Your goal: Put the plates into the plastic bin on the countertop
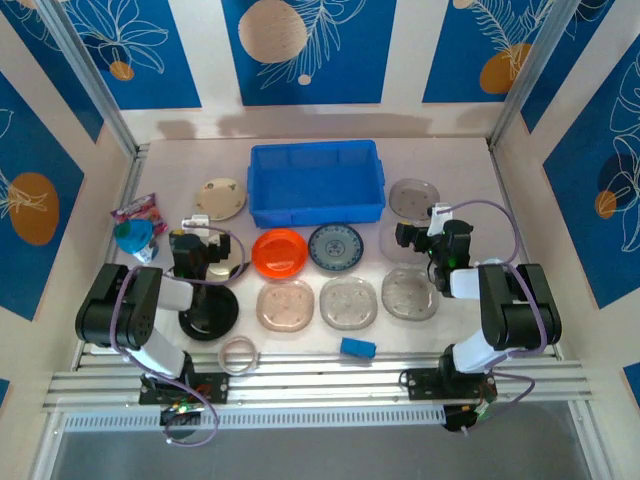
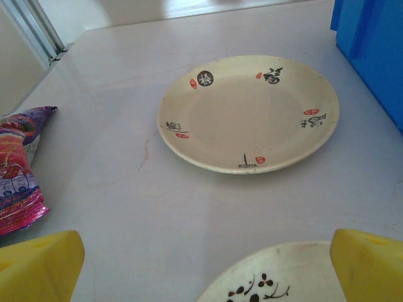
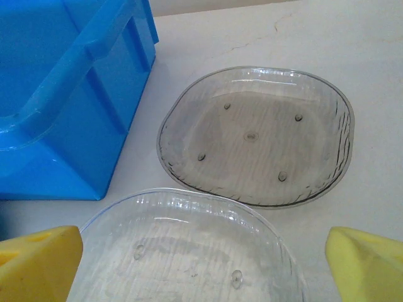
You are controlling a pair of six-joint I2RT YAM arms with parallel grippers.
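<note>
Left gripper point(image 2: 201, 270) and right gripper point(image 3: 201, 264) stood wide; bare surface point(image 2: 354, 154) separated beige plate point(image 2: 249, 113) from bin point(image 2: 371, 50) (upper right).

You have ten round shallow plates point(image 1: 410, 293): five translucent plates point(image 1: 348, 302), one orange plate point(image 1: 279, 252), one black plate point(image 1: 215, 322), one beige plate point(image 1: 220, 197), one blue-white patterned plate point(image 1: 335, 246), one cream flower-patterned plate point(image 1: 232, 268). One bright blue rectangular plastic bin point(image 1: 318, 182), one thin translucent ring point(image 1: 238, 353), one small blue block point(image 1: 357, 347), one snack packet point(image 1: 135, 212).

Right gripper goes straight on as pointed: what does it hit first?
Probably the clear plate just ahead of the right gripper, whose jaws are open. The smoky plate lies beyond it; the blue bin is off to the left. Depth is uncertain.
</note>
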